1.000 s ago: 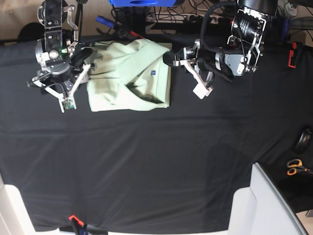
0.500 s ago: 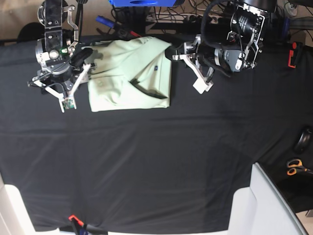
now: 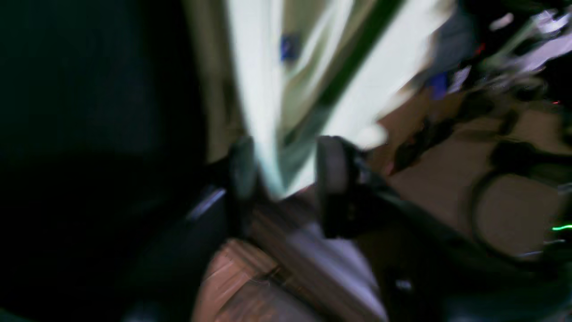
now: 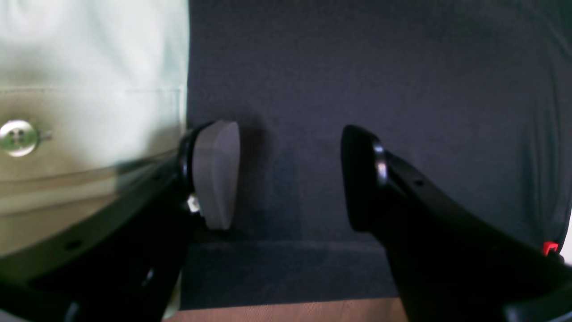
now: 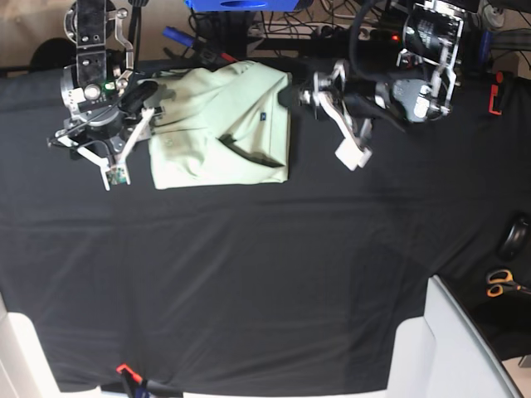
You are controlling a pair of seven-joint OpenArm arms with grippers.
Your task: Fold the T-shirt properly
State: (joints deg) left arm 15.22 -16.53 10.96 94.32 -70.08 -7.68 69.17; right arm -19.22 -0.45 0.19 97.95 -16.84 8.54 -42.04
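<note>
The pale mint-green T-shirt (image 5: 220,133) lies folded into a rough rectangle at the back of the black table cloth (image 5: 265,265), its small blue label (image 5: 262,118) facing up. My left gripper (image 5: 319,124) hovers just off the shirt's right edge. In the blurred left wrist view its fingers (image 3: 330,174) stand apart, with the T-shirt (image 3: 263,67) beyond them and nothing clearly pinched. My right gripper (image 5: 133,143) is open at the shirt's left edge. In the right wrist view the right gripper (image 4: 290,179) spans bare cloth beside the T-shirt (image 4: 89,67) and a button (image 4: 17,137).
Orange-handled scissors (image 5: 502,283) and a black object (image 5: 516,236) lie at the right edge. A white panel (image 5: 456,348) juts in at the bottom right. Cables and a blue box (image 5: 241,4) crowd the back edge behind the table.
My left gripper has opened and let go of the shirt's right upper corner, then swung slightly right. The shirt now lies flatter. The right arm has not moved.
</note>
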